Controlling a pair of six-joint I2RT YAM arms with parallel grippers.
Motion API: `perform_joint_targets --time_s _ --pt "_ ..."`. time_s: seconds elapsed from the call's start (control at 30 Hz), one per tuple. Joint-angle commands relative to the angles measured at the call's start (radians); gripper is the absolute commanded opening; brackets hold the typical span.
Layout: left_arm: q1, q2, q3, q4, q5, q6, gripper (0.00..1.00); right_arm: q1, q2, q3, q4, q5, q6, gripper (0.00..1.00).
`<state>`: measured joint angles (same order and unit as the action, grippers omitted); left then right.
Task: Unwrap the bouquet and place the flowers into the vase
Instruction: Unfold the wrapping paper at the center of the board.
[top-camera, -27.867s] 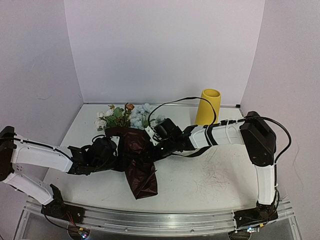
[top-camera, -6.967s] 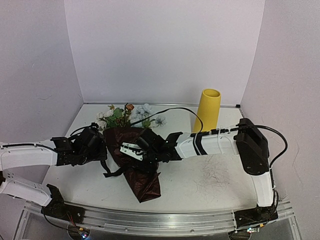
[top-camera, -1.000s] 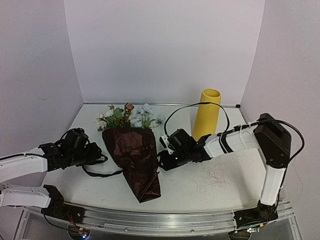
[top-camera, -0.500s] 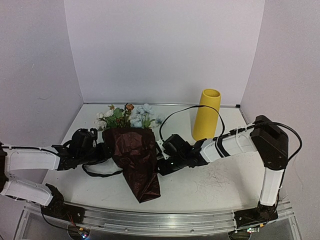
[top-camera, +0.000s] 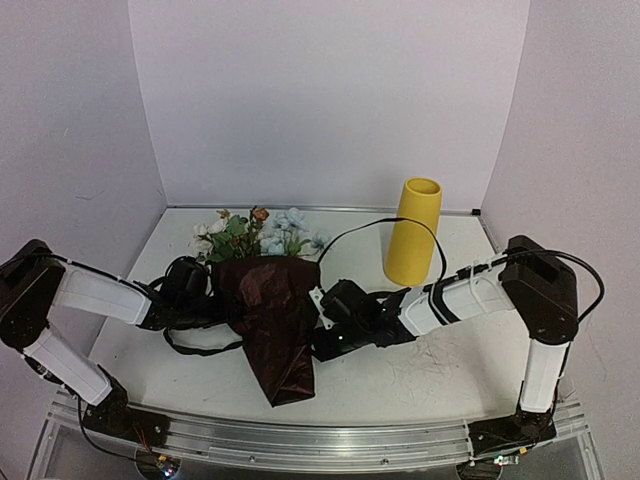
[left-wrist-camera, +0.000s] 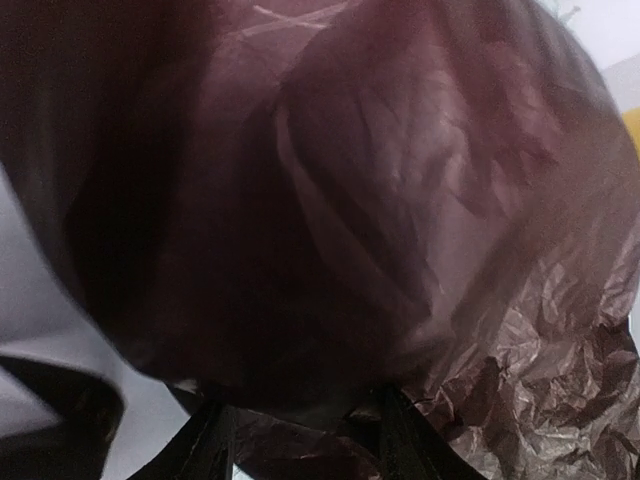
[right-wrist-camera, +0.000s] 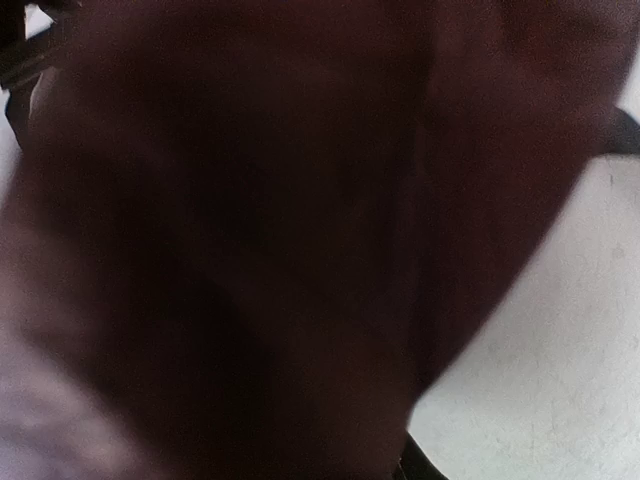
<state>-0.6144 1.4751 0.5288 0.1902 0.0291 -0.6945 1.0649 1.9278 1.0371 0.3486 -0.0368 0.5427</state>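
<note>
Top external view: left gripper (top-camera: 222, 305) and right gripper (top-camera: 318, 325) flank the wrapped bouquet (top-camera: 275, 330), their hold impossible to tell; ribbon (top-camera: 200, 350) loose, flowers (top-camera: 255, 232) not yet freed, vase (top-camera: 414, 235) waiting apart.

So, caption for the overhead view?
Left arm and right arm flank dark red crinkled-paper bouquet; tall yellow cylinder vase stands upright.

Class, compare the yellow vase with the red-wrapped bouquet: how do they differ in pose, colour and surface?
The vase stands upright; the bouquet lies flat. The vase is smooth, plain yellow; the bouquet is wrapped in crinkled dark red. Both rest on the table.
</note>
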Motion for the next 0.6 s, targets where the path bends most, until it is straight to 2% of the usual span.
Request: perform_joint_targets --time_s 0.0,0.2,0.37,0.57 --pt "0.004 0.065 0.080 0.127 0.123 0.082 0.50 0.006 -0.082 -0.052 -0.005 0.036 0.023 0.32" --pt "0.002 0.123 0.115 0.226 0.226 0.105 0.50 0.006 -0.150 -0.099 -0.009 0.099 0.031 0.33" --pt "-0.002 0.241 0.196 0.278 0.339 0.131 0.50 0.006 -0.179 -0.096 -0.023 0.110 0.022 0.34" --pt "-0.034 0.331 0.286 0.299 0.371 0.171 0.51 0.006 -0.223 -0.113 -0.051 0.128 0.035 0.35"
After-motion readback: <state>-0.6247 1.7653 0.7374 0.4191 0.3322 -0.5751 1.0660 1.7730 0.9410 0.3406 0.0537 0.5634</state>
